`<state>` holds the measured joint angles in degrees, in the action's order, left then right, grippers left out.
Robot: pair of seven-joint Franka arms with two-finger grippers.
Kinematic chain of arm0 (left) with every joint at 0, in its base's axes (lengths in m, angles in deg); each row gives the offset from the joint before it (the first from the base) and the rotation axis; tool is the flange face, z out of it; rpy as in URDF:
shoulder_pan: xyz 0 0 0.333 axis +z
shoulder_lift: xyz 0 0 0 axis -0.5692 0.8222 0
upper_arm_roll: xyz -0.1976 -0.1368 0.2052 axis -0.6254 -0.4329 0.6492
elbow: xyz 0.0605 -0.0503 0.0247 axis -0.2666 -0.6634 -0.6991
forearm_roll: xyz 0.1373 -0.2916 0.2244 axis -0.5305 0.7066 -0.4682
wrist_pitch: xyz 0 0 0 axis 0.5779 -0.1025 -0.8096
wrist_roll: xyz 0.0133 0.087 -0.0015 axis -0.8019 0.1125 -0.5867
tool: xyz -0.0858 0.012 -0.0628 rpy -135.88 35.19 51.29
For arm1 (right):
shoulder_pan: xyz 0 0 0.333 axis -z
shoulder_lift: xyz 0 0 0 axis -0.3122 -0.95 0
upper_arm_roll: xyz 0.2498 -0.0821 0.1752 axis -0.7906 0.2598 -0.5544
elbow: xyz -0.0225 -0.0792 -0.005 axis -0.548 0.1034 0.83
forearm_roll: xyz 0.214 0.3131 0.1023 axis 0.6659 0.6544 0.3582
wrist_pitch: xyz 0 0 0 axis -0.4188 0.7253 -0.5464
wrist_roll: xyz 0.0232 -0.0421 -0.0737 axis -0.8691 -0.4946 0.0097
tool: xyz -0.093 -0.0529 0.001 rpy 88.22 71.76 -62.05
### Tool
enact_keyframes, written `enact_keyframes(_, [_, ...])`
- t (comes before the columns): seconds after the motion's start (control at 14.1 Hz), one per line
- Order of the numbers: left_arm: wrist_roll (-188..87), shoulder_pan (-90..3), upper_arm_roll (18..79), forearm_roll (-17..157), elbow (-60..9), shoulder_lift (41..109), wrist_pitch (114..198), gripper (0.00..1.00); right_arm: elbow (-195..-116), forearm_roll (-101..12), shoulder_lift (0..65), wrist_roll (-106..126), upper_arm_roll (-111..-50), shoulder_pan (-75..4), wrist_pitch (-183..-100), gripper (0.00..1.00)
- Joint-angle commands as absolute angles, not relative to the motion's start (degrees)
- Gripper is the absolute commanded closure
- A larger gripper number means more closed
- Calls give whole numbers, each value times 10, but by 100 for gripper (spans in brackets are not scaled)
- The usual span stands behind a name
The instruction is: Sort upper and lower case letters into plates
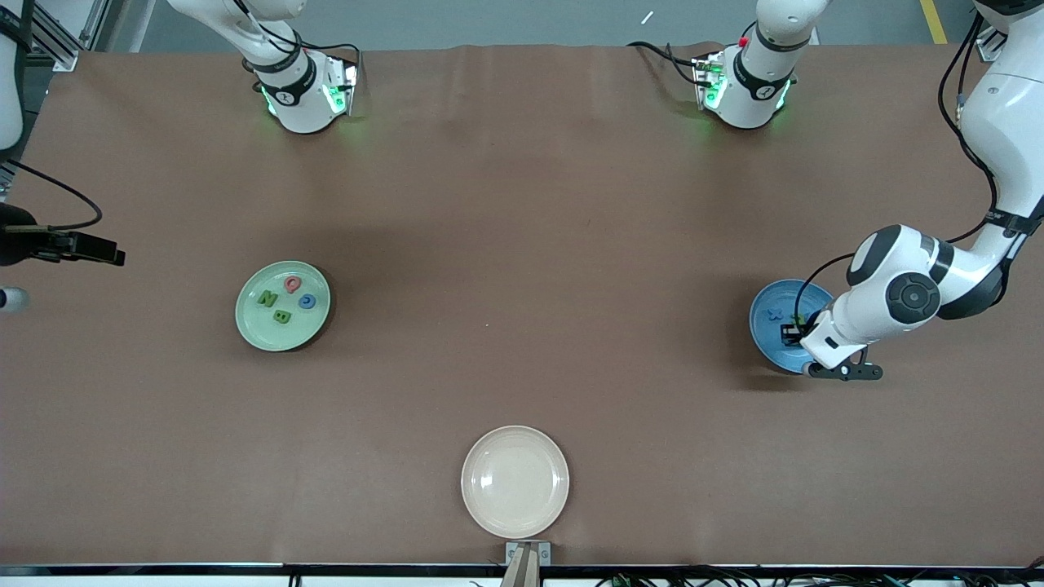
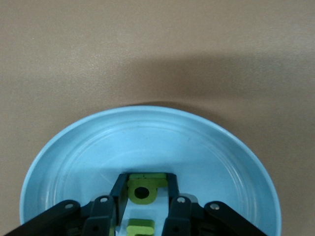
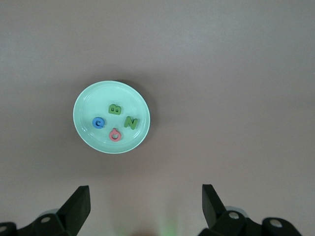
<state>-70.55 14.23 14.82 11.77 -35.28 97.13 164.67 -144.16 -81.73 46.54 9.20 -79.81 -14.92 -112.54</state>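
1. The cream dish [image 1: 515,481] at the table's near edge lay bare.
2. The left gripper [image 2: 142,196] pinched a green letter [image 2: 142,189] low in the blue plate [image 1: 771,326]; sorting looked nearly finished.
3. Four letters [image 1: 284,300] lay in the green plate [image 1: 282,306].
4. The right gripper [image 3: 146,206] waited, spread wide.

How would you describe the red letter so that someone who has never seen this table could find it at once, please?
Start at the pale green plate, which sits toward the right arm's end of the table. Four small toy letters lie in it. The red letter is the one farthest from the front camera, beside the blue letter, and is the only red piece; the other two are green.
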Motion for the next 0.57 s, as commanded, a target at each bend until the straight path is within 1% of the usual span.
enact_keyframes(0.0, [-696,137,150,105,-344,975,1650,56,-1430,-821,473,87,-811,-150,-1105,0])
enact_keyframes(0.07, [-696,138,150,106,-344,972,1649,28,-1429,-823,473,88,-811,-158,-1105,0])
enact_keyframes(0.14, [-698,141,150,107,-344,969,1648,4,-1429,-823,472,87,-810,-160,-1105,0])
enact_keyframes(0.21, [-700,142,147,112,-344,964,1644,0,-1429,-823,472,86,-810,-160,-1105,0])
enact_keyframes(0.36, [-705,143,135,115,-345,948,1629,0,-1429,-823,472,89,-811,-162,-1105,0])
enact_keyframes(0.5, [-707,171,97,128,-343,938,1586,0,-1429,-820,472,91,-812,-168,-1105,0])
